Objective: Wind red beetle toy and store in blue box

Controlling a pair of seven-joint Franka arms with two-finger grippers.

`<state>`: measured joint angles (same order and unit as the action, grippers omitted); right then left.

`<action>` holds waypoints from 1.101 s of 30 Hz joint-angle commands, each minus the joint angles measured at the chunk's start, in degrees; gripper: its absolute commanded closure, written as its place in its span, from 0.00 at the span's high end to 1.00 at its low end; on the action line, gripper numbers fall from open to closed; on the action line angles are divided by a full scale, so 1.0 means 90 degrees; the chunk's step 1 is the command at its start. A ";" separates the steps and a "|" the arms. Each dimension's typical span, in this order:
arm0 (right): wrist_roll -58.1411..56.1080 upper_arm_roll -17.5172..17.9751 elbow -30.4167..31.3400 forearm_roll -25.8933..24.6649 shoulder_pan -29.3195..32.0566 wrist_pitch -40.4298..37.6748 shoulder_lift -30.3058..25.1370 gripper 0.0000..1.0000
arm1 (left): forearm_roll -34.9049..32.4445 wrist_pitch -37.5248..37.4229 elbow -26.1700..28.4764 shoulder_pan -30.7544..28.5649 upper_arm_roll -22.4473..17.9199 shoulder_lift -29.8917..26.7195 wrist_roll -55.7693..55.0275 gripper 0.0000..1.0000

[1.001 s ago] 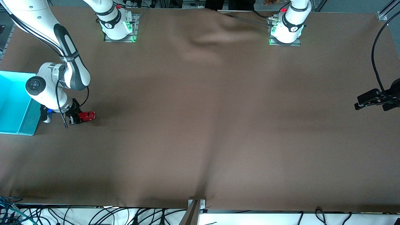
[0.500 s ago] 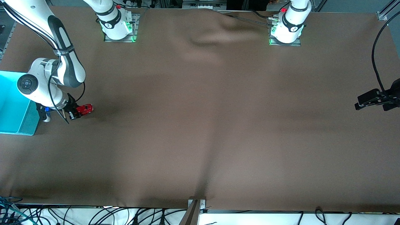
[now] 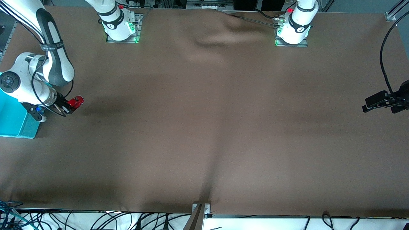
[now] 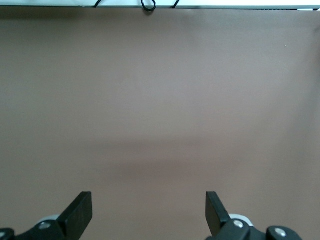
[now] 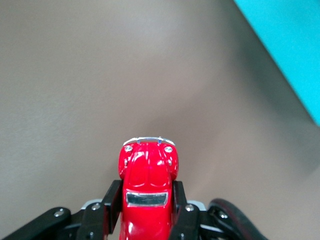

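the right gripper [image 5: 148,212] has its black fingers [image 5: 112,205] pressed against both sides of the red beetle toy [image 5: 148,192], gripping it with the silvery bumper pointing outward. the toy [image 3: 76,102] hangs above the brown table cover [image 3: 204,127], just beside the blue box [image 3: 12,121] at the right arm's end of the table. the left gripper [image 4: 149,212] waits over bare cover at the left arm's end, its fingers [image 4: 80,212] spread wide with nothing between them.
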<state>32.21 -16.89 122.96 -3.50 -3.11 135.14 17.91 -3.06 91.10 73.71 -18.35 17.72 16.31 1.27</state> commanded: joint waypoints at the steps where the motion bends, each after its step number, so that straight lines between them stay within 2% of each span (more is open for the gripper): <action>1: -0.0804 -0.0155 -0.0078 0.0008 -0.0036 -0.0162 -0.0105 0.00 | 0.0096 -0.0103 -0.0084 -0.0012 0.0004 0.0004 0.0133 1.00; 7: -0.1477 -0.0291 -0.0215 0.0008 -0.0036 -0.0328 -0.0105 0.00 | 0.0096 -0.0103 -0.0084 -0.0012 0.0004 0.0004 0.0133 1.00; 13: -0.2357 -0.0565 -0.0508 0.0008 -0.0036 -0.0865 -0.0105 0.00 | 0.0096 -0.0103 -0.0084 -0.0012 -0.0006 0.0004 0.0142 1.00; 26: -0.3441 -0.1004 -0.0635 -0.0002 -0.0026 -0.0865 -0.0095 0.00 | 0.0096 -0.0103 -0.0084 -0.0012 -0.0006 0.0004 0.0133 1.00; 33: -0.4485 -0.1473 -0.0840 -0.0002 -0.0007 -0.0865 -0.0037 0.00 | 0.0096 -0.0103 -0.0084 -0.0012 0.0004 0.0004 0.0133 1.00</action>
<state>-1.24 -27.09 117.41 -3.50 -3.14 128.65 17.64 -3.06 91.10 73.71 -18.35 17.72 16.31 1.27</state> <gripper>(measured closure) 0.546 0.000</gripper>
